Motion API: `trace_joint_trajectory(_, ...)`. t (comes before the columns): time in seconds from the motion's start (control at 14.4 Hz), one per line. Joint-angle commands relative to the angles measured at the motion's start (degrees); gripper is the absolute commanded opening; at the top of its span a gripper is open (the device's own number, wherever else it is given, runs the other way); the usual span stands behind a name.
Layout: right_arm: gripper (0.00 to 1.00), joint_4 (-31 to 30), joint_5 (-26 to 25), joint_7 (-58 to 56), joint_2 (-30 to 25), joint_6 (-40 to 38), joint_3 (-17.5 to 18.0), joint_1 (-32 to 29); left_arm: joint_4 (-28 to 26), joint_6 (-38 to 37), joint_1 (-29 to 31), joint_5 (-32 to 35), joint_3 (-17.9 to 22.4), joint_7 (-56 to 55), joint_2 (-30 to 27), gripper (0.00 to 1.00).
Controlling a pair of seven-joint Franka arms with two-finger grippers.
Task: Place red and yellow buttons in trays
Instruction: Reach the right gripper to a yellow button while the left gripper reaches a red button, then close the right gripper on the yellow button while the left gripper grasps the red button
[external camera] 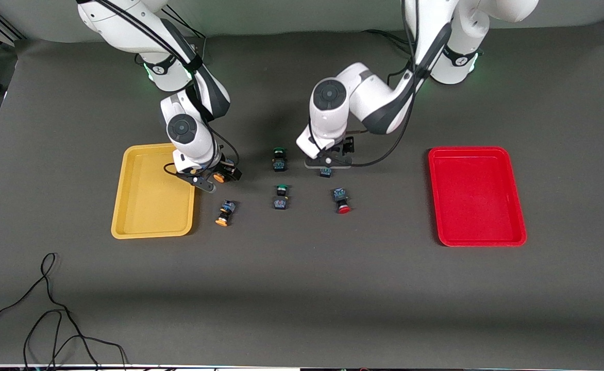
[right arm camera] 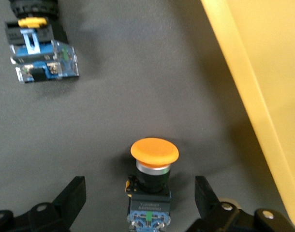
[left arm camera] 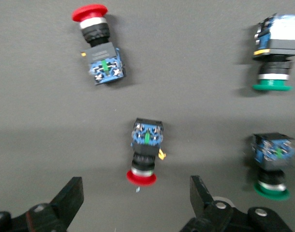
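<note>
Buttons lie in the middle of the dark desk [external camera: 302, 288], between two trays, and both trays hold nothing. At the left of the front view sits the yellow tray [external camera: 152, 226]; its floor is bare.

Just beside its right rim is the right pincer [external camera: 214, 180], low over the desk. In the right wrist view its fingers [right arm camera: 72, 195] stand apart, one on each side of a yellow-capped button [right arm camera: 152, 186], which lies on the desk between them. I cannot see that they touch it. In that same view the yellow rim [right arm camera: 249, 96] runs close by.

Lower in the front view, a second yellow-capped button [external camera: 224, 213] lies on its side, near the lower right corner of the yellow tray.

Toward the centre are two green-capped switches, one upper [external camera: 279, 159] and one lower [external camera: 281, 197], in a column.

To the right of them is the left pincer [external camera: 326, 167], higher over the desk. In the left wrist view its fingers [left arm camera: 70, 198] are wide apart, and a red-capped button [left arm camera: 145, 154] lies on the desk between them, free of both. A second red-capped button [external camera: 341, 200] lies lower in the front view, just below this pincer.

At the right of the front view is the red tray [external camera: 474, 239], well apart from all the buttons.
</note>
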Motion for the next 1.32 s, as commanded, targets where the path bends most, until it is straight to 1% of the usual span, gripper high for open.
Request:
trace_joint_trajectory(0.0,0.99,-0.37,0.81,1.05,0.74,1.58,-0.50,1.14,0.11,5.38,-0.67,1.26,0.57,-0.41,4.33,0.98)
trace_joint_trajectory(0.07,0.98,-0.37,0.81,1.05,0.91,1.67,-0.50,1.22,0.20,6.53,-0.58,1.26,0.65,-0.41,5.21,0.98)
trace_joint_trajectory(0.21,0.94,-0.46,0.81,1.05,1.09,1.85,-0.50,1.22,0.28,9.69,-0.58,1.26,0.74,-0.33,7.41,0.98)
trace_joint_trajectory(0.35,0.85,-0.46,0.81,1.05,1.18,2.46,-0.50,1.22,0.28,10.76,-0.76,1.26,0.74,-0.41,8.91,0.98)
trace_joint_trajectory(0.42,0.78,-0.46,0.81,1.05,1.18,2.55,-0.50,1.22,0.28,10.50,-0.76,1.26,0.66,-0.59,9.00,0.94)
trace_joint_trajectory(0.49,0.71,-0.46,0.81,1.05,1.27,2.55,-0.42,1.22,0.28,9.71,-0.84,1.26,0.65,-1.03,8.91,0.80)
trace_joint_trajectory(0.56,0.64,-0.46,0.81,1.05,1.35,2.55,-0.41,1.22,0.37,9.01,-0.76,1.17,0.57,-1.12,8.74,0.58)
trace_joint_trajectory(0.63,0.57,-0.46,0.81,1.05,1.35,2.64,-0.41,1.22,0.63,7.78,-0.76,1.08,0.57,-1.20,8.56,0.43)
trace_joint_trajectory(0.7,0.51,-0.54,0.81,1.05,1.27,2.64,-0.41,1.22,0.81,6.55,-0.58,0.91,0.57,-1.12,8.47,0.30)
trace_joint_trajectory(0.84,0.36,-0.55,0.81,1.05,1.27,2.55,-0.41,1.22,2.12,4.62,-0.23,0.38,0.57,-1.12,8.21,0.10)
trace_joint_trajectory(0.91,0.28,-0.46,0.81,1.05,1.09,2.46,-0.41,1.22,2.74,3.65,-0.14,0.12,0.57,-1.20,8.12,0.04)
trace_joint_trajectory(1.04,0.12,-0.46,0.81,1.22,0.31,1.59,-0.41,1.22,4.67,-1.34,1.52,0.03,0.39,-0.94,6.46,0.03)
trace_joint_trajectory(1.11,0.09,-0.46,0.81,1.14,-0.83,0.45,-0.50,1.22,6.24,-4.68,2.84,-0.67,0.30,-0.68,4.97,0.03)
trace_joint_trajectory(1.25,0.08,-0.28,0.90,1.14,-4.69,-4.45,-1.11,0.61,9.06,-10.75,5.38,-4.61,0.30,0.46,0.24,0.02)
